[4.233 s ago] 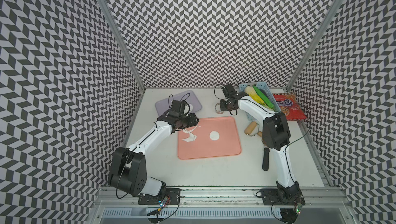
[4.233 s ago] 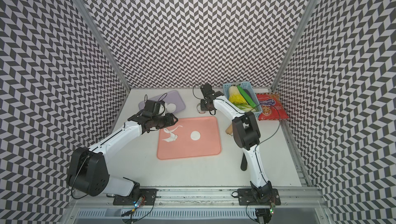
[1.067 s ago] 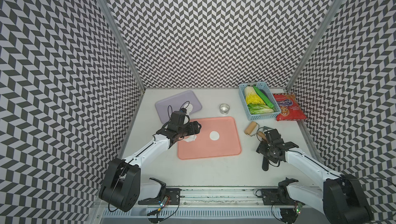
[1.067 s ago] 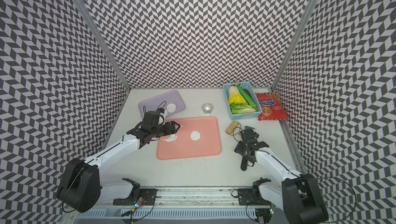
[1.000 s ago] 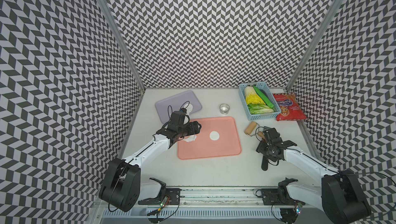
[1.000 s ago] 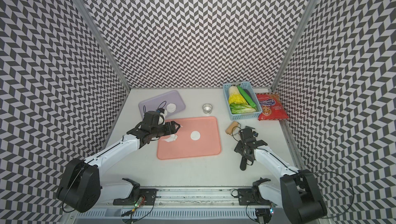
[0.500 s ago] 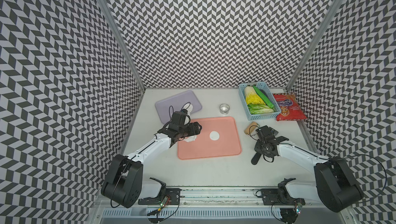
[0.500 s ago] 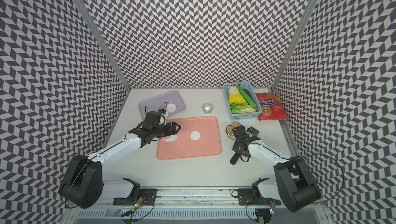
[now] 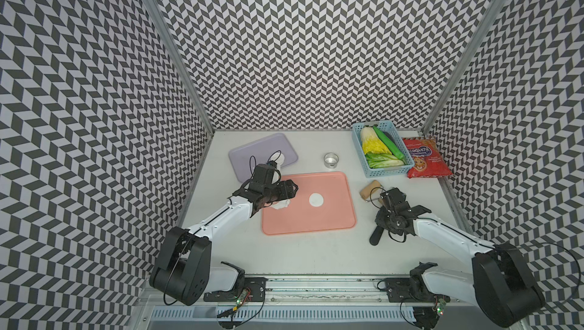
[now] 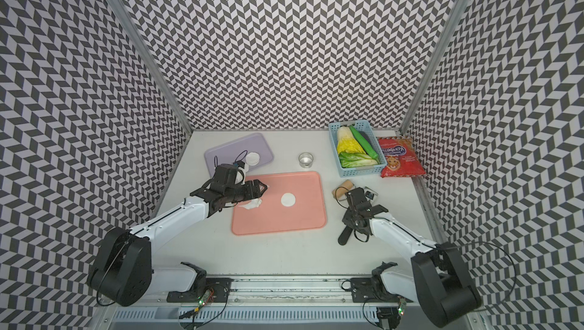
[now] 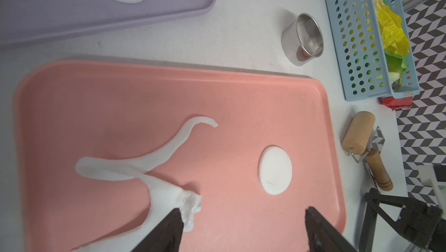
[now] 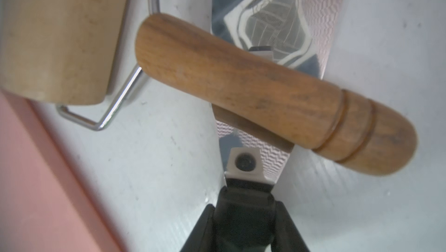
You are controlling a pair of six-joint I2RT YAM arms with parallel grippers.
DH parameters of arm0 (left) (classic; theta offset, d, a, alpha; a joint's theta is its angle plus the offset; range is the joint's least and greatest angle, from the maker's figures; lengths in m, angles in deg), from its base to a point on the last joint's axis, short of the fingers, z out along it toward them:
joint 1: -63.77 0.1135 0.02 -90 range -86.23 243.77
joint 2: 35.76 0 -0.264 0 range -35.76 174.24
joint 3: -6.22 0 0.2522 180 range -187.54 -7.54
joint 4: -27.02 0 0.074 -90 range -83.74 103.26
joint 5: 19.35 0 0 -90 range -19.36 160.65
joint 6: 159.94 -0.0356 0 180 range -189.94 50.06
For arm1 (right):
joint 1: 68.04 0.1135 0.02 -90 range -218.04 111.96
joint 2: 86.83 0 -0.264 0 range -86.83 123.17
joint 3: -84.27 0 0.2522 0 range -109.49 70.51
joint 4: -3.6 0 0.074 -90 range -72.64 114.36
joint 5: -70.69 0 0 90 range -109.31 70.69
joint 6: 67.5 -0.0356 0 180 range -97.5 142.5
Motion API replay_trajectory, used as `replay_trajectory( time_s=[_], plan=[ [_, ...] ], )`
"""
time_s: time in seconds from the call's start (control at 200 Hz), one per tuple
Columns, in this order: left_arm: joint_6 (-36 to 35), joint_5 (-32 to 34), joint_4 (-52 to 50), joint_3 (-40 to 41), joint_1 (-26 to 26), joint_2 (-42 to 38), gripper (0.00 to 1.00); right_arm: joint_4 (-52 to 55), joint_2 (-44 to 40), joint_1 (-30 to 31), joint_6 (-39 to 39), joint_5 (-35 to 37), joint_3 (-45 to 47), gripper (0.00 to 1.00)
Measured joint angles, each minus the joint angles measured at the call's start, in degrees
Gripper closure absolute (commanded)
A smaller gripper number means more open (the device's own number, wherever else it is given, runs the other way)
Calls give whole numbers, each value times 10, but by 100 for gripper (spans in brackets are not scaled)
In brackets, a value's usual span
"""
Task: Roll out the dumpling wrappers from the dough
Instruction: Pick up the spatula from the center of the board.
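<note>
With a round wrapper (image 11: 275, 170) cut mid-tray, the left gripper (image 11: 242, 211) holds its fingers apart over ragged dough (image 11: 135, 171) at the pink tray's (image 11: 96, 94) 9 o'clock, while the right gripper (image 12: 243, 202), fingers clamped on a spatula (image 12: 277, 33) at 3 o'clock on the counter (image 9: 316, 255), probably slides it under that wrapper next.

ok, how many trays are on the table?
2. A lilac rectangular plastic tray sits at the back left; a salmon-pink rectangular plastic tray lies in the middle, just in front of it. None looks hidden.
</note>
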Motion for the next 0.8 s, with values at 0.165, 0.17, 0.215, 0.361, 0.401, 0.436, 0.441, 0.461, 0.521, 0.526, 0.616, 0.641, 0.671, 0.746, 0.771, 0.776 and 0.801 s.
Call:
replay_trajectory(
  time_s=[0.165, 0.17, 0.215, 0.361, 0.401, 0.436, 0.441, 0.461, 0.521, 0.526, 0.616, 0.641, 0.671, 0.746, 0.771, 0.776, 0.801],
  plan=[
    [-1, -3, 0, 0, 0, 0, 19, 23, -32, 0, -4, -75, -2, 100],
    [-1, -4, 0, 0, 0, 0, 19, 23, -33, 0, -3, -78, -2, 100],
    [-1, -6, 0, 0, 0, 0, 19, 28, -38, 0, -3, -94, -3, 100],
    [1, -13, 0, 0, 0, 0, 19, 37, -59, -1, -6, -145, -3, 100],
    [2, -14, 0, 0, 0, 0, 20, 36, -66, -2, -8, -160, -3, 100],
    [2, -15, 0, 0, 0, 0, 20, 36, -71, -3, -10, -176, -3, 100],
    [2, -15, 0, 0, 0, 0, 20, 36, -72, -3, -10, -178, -3, 100],
    [3, -16, 0, 0, 0, 0, 20, 35, -74, -4, -10, -186, -3, 100],
    [4, -17, 0, 0, 0, 0, 20, 35, -79, -4, -12, -208, -5, 100],
    [4, -17, 0, 0, 0, 0, 20, 35, -80, -4, -12, -209, -5, 100],
    [6, -20, 0, 0, 0, 0, 20, 36, -82, -4, -12, -231, -8, 100],
    [6, -20, 0, 0, 0, 0, 20, 37, -82, -4, -11, -235, -9, 100],
    [8, -21, 0, 0, 0, 0, 20, 37, -83, -4, -10, -240, -9, 100],
    [10, -23, 0, 0, 0, 0, 20, 40, -88, -4, -10, -251, -9, 100],
    [10, -24, 0, 0, 0, 0, 20, 41, -90, -4, -10, -254, -8, 100],
    [10, -24, 0, 0, 0, 0, 20, 41, -91, -4, -10, -255, -8, 100],
    [10, -25, 0, 0, 0, 0, 20, 42, -94, -4, -10, -257, -7, 100]
  ],
)
